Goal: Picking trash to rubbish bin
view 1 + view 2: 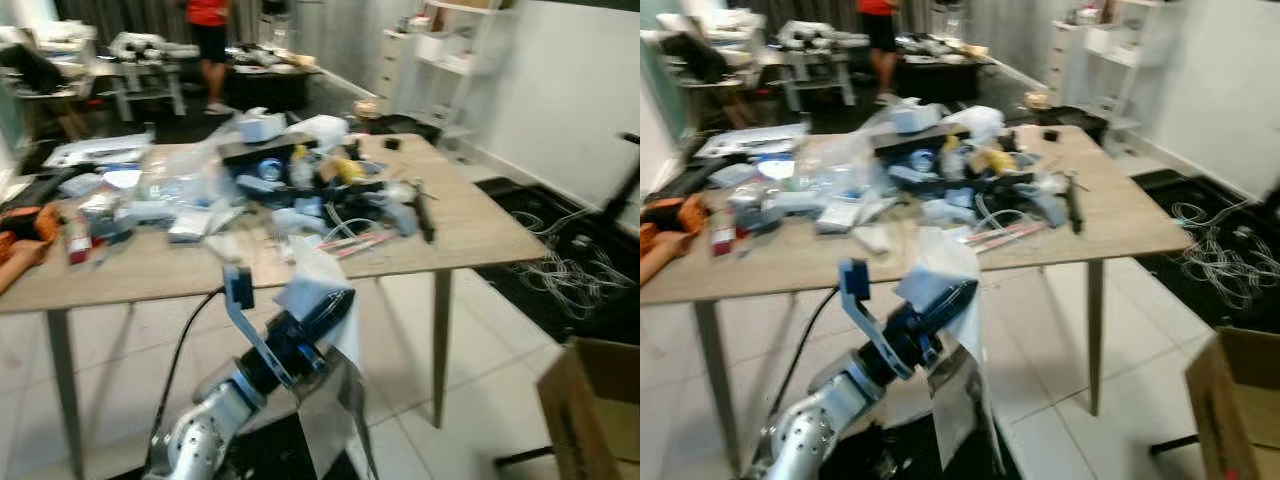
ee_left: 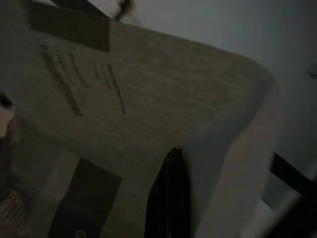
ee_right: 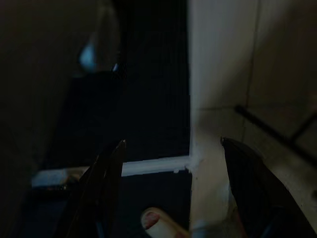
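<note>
My left gripper (image 1: 318, 305) is raised in front of the table's near edge, shut on a piece of trash: a crumpled white and clear plastic wrapper (image 1: 325, 400) that hangs down from the fingers. In the left wrist view the black fingers (image 2: 168, 198) lie together against a pale printed sheet (image 2: 148, 109). An open brown cardboard box (image 1: 595, 410) stands on the floor at the lower right. A heap of more wrappers, bags and cables (image 1: 300, 180) covers the wooden table (image 1: 470, 235). My right gripper (image 3: 173, 144) hangs open over dark floor and white tile.
A person's hand (image 1: 20, 262) rests at the table's left edge beside an orange object. Another person in a red top (image 1: 208, 30) stands at the back. White cables (image 1: 575, 270) lie on a dark mat to the right. White shelves (image 1: 440, 60) stand behind.
</note>
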Tool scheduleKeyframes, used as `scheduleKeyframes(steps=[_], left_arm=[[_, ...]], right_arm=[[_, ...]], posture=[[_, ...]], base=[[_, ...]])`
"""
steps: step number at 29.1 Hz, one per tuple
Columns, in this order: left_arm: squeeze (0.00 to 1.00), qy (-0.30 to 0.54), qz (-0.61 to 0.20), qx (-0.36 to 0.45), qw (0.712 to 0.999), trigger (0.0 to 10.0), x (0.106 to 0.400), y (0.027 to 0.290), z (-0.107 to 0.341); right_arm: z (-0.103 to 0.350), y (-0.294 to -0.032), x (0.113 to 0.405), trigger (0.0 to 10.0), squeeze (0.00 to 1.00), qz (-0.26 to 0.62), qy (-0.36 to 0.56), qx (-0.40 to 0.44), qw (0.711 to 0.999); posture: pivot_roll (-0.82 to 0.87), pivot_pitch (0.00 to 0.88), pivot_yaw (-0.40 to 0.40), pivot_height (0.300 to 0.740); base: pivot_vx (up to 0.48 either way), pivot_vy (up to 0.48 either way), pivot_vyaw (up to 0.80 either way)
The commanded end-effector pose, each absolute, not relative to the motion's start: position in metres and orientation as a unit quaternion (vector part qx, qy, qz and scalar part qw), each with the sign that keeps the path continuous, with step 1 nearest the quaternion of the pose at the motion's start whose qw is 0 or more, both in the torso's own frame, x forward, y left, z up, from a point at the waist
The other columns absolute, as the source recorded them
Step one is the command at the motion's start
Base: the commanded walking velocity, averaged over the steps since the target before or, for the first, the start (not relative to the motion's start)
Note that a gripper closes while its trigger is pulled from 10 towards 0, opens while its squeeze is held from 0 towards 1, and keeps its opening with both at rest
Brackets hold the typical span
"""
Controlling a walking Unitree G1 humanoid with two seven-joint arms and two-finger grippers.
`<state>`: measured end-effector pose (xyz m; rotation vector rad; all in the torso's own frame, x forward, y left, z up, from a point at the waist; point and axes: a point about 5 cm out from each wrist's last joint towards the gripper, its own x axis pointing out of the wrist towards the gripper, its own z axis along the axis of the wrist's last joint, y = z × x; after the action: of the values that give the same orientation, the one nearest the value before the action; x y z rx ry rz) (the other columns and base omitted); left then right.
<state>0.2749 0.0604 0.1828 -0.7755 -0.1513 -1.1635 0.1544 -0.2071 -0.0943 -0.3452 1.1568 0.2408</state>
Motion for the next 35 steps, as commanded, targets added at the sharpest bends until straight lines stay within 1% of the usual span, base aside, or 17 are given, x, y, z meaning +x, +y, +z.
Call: scheduleKeyframes(steps=[1,10,18,30,34,35], left_arm=[[0.00,-0.063,-0.539,-0.347,0.765,10.0,0.273,0.058,0.177],[0.00,-0.058,-0.545,-0.337,0.765,10.0,0.274,0.052,0.175],[0.00,-0.053,-0.541,-0.322,0.775,10.0,0.276,0.048,0.170],[0.00,-0.055,-0.546,-0.309,0.777,10.0,0.277,0.042,0.169],[0.00,-0.056,-0.544,-0.298,0.783,10.0,0.277,0.040,0.167],[0.00,-0.056,-0.533,-0.289,0.793,10.0,0.278,0.039,0.164]], right_arm=[[-0.098,-0.205,0.147,10.0,0.00,0.113,0.553,-0.158,0.810],[-0.097,-0.205,0.148,10.0,0.00,0.109,0.552,-0.159,0.811],[-0.098,-0.206,0.147,10.0,0.00,0.104,0.552,-0.159,0.812],[-0.097,-0.206,0.150,10.0,0.00,0.100,0.548,-0.156,0.816],[-0.096,-0.205,0.151,10.0,0.00,0.100,0.546,-0.156,0.817],[-0.096,-0.205,0.152,10.0,0.00,0.100,0.545,-0.156,0.817]], posture=[[-0.11,0.116,0.020,0.740],[-0.12,0.115,0.022,0.740],[-0.13,0.116,0.025,0.740],[-0.13,0.115,0.024,0.740],[-0.13,0.117,0.023,0.740],[-0.13,0.116,0.022,0.740]], base=[[0.000,0.000,-0.78],[0.000,0.000,-0.78],[0.000,0.000,-0.78],[0.000,0.000,-0.78],[0.000,0.000,-0.78],[0.000,0.000,-0.78]])
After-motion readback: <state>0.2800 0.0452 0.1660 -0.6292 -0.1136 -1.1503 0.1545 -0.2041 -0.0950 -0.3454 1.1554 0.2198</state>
